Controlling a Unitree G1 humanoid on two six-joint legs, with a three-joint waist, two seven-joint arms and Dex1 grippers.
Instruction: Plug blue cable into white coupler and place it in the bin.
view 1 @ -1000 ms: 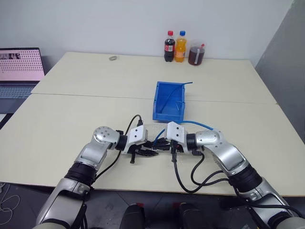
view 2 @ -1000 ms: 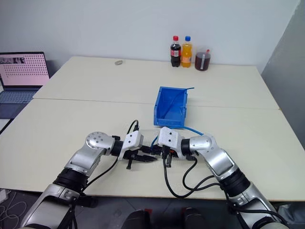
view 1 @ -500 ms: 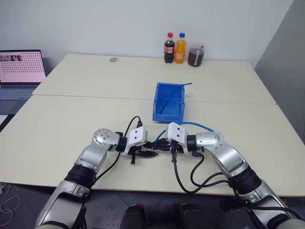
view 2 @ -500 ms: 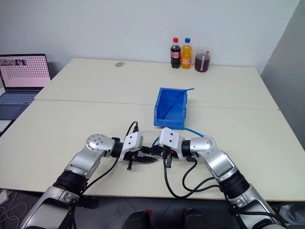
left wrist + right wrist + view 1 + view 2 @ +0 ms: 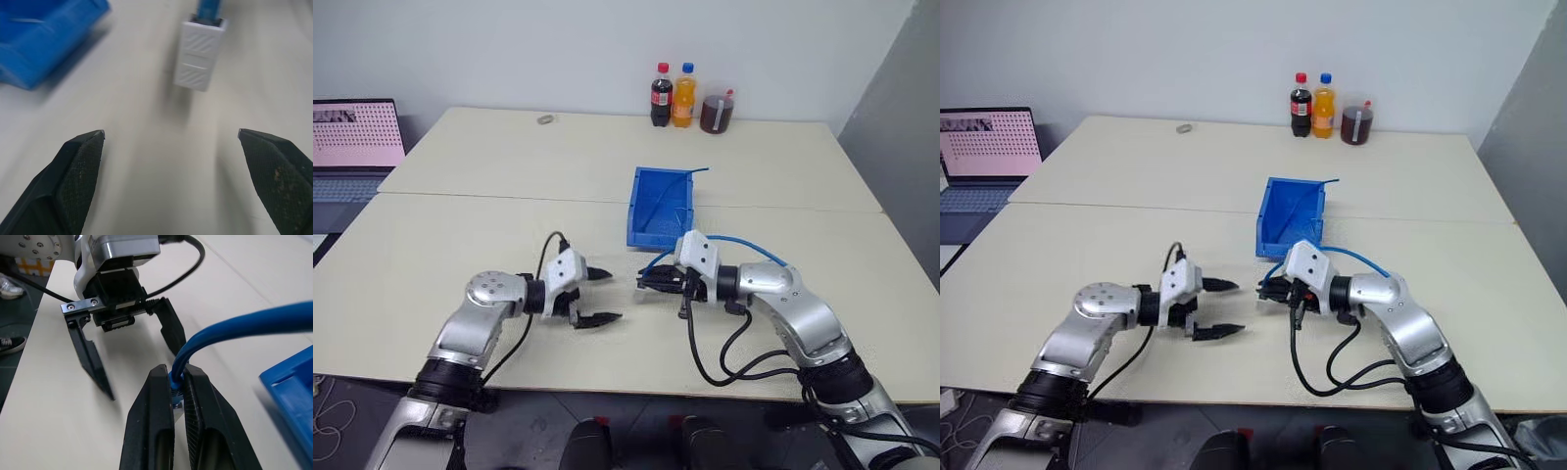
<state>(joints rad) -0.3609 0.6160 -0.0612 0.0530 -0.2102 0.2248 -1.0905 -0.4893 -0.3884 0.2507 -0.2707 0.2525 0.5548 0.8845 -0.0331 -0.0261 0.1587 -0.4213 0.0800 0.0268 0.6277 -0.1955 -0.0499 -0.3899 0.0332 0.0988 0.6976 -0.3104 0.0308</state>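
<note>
Small white ribbed plastic coupler [image 5: 199,54] is seated on thin bright-blue cable [image 5: 234,328] near blue open-top plastic bin [image 5: 662,208]. Right gripper [image 5: 178,382] is clamped on the cable; left gripper [image 5: 599,295] is spread wide, empty.

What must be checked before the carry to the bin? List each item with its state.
1. Blue cable plugged into white coupler: ok, its end sits in the socket.
2. Right tool shut on the cable: ok.
3. Left tool open and apart from the coupler: ok.
4. Bin upright just beyond the right tool, top open: ok.
5. Plug latched fully: cannot tell.
6. Cable slack free of the right arm's wires: cannot tell.
</note>
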